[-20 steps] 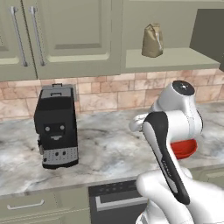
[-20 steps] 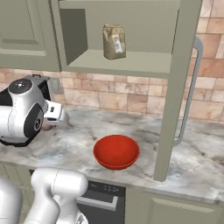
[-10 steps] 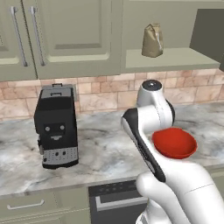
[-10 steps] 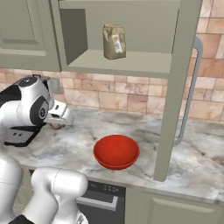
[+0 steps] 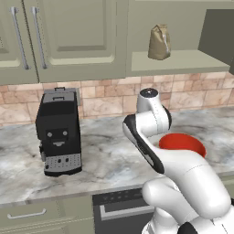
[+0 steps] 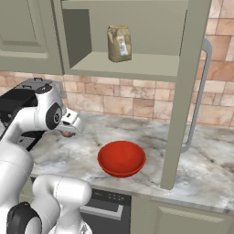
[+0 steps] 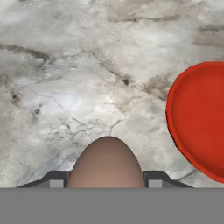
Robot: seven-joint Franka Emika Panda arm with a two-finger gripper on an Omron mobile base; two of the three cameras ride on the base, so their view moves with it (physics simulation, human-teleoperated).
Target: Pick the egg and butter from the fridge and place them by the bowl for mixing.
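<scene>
You had one egg [image 7: 107, 162], one bowl [image 7: 200, 118], one coffee machine [image 5: 58, 132] and one paper bag [image 5: 159, 42] in view. In the hand view, the gripper [image 7: 106, 179] was clenched on the egg at bottom centre, one dark fingertip [image 7: 56, 179] at each side. The egg's long axis ran up the frame, narrow end pointing at the marble counter [image 7: 78, 74]. The red bowl sat at the right edge, apart from the egg. In the right base view, you saw the gripper [image 6: 68, 133] at left centre, over the counter beside the bowl [image 6: 121, 158]
</scene>
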